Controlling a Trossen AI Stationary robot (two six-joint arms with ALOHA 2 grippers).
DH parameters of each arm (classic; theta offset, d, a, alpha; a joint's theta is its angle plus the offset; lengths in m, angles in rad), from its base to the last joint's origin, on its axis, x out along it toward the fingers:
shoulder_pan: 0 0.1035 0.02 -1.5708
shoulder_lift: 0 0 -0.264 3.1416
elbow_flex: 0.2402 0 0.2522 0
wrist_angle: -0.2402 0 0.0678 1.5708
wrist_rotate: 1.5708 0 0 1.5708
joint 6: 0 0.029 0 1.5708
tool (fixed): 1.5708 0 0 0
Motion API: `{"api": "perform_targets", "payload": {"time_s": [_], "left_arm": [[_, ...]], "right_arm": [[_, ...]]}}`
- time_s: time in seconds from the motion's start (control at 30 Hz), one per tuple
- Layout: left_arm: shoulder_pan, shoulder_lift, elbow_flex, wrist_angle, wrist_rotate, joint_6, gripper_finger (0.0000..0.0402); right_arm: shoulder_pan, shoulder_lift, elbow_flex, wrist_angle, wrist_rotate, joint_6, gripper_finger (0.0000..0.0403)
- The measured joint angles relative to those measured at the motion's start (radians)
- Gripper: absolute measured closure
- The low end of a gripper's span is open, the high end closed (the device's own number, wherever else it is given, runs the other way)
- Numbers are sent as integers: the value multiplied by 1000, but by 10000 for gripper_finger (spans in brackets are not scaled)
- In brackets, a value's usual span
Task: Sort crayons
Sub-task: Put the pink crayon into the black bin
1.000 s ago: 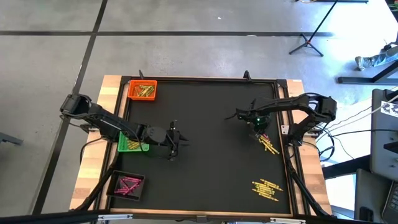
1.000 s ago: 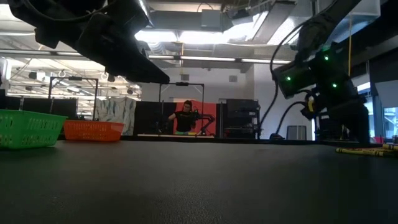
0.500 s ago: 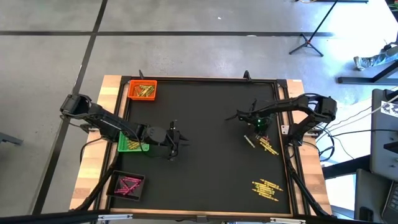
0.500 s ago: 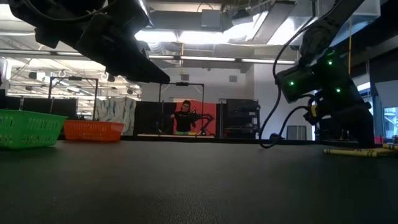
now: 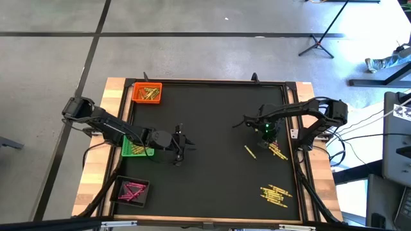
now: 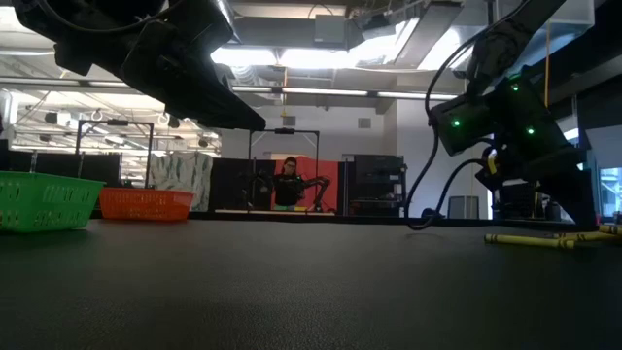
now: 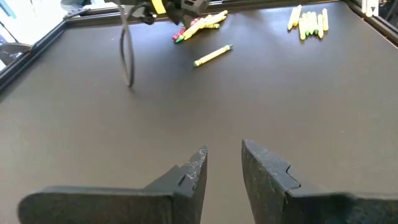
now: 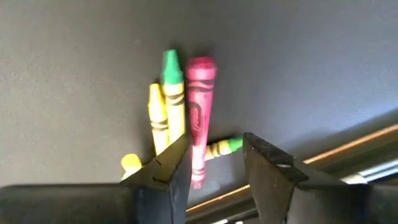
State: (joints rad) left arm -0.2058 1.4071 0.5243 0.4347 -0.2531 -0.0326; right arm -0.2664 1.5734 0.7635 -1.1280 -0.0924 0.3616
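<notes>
Both jaws stand narrowly parted and empty: your right gripper (image 8: 214,165) hovers over a pile of crayons (image 8: 180,106), a pink one just ahead, while the left gripper (image 7: 221,162) waits. I'd say picking is in hand: lower and close. The orange tray (image 5: 147,93) holds gold, the green tray (image 5: 133,149) yellow, the black tray (image 5: 131,191) pink.

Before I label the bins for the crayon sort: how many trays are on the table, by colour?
Orange tray: 1
Green tray: 1
Black tray: 1
Total: 3
</notes>
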Motion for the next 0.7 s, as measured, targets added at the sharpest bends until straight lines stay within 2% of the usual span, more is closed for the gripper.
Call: {"api": "perform_targets", "payload": {"time_s": [0.43, 0.53, 0.7], "left_arm": [[0, 0, 0, 0, 0, 9, 318], [0, 0, 0, 1, 0, 9, 318], [0, 0, 0, 1, 0, 9, 318]], "right_arm": [[17, -5, -60, 99, 67, -1, 267], [18, -4, -61, 104, 65, -2, 295], [18, -3, -55, 105, 72, -27, 368]]}}
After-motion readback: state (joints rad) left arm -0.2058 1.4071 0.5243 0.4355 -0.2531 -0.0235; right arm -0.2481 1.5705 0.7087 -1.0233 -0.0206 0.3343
